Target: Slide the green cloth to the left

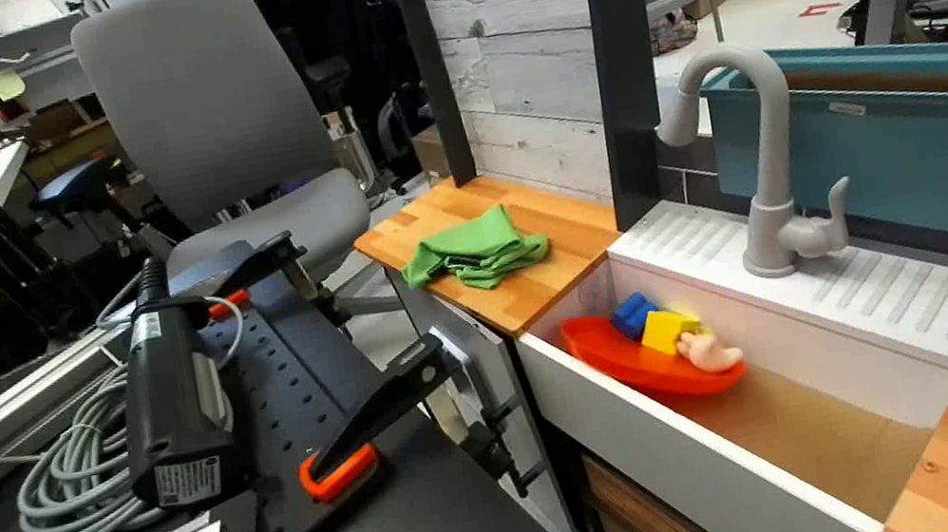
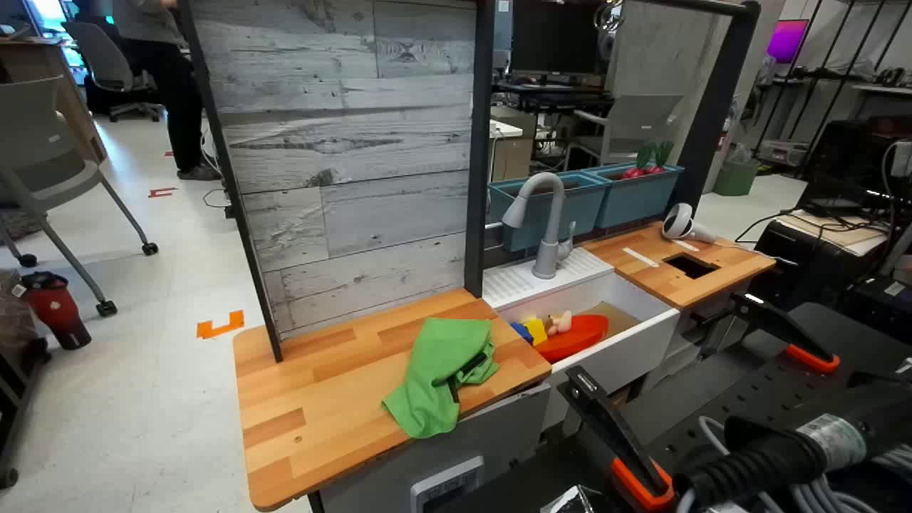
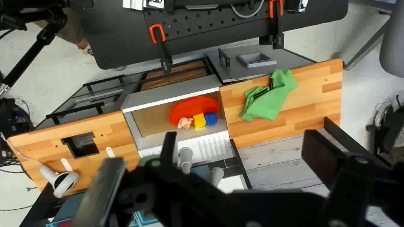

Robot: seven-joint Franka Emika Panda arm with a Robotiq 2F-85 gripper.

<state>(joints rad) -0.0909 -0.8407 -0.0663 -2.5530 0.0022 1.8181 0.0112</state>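
The green cloth (image 1: pixel 476 246) lies crumpled on the wooden counter (image 1: pixel 527 296) beside the sink, in both exterior views. In an exterior view, one corner of the cloth (image 2: pixel 442 370) reaches the front edge of the counter (image 2: pixel 320 399). Dark strips show among its folds. The wrist view shows the cloth (image 3: pixel 268 101) at the upper right on the wood. My gripper (image 3: pixel 240 134) is in the wrist view with its fingers wide apart and nothing between them. It is above the scene and apart from the cloth. The arm and gripper are outside both exterior views.
The white sink (image 1: pixel 707 448) next to the counter holds an orange-red dish (image 1: pixel 636 369), a yellow block (image 1: pixel 666 330), a blue block (image 1: pixel 633 314) and a pale toy (image 1: pixel 708 350). A grey faucet (image 2: pixel 550 228) and a plank-patterned panel (image 2: pixel 356 157) rise behind. Clamps (image 3: pixel 162 53) are at the black table.
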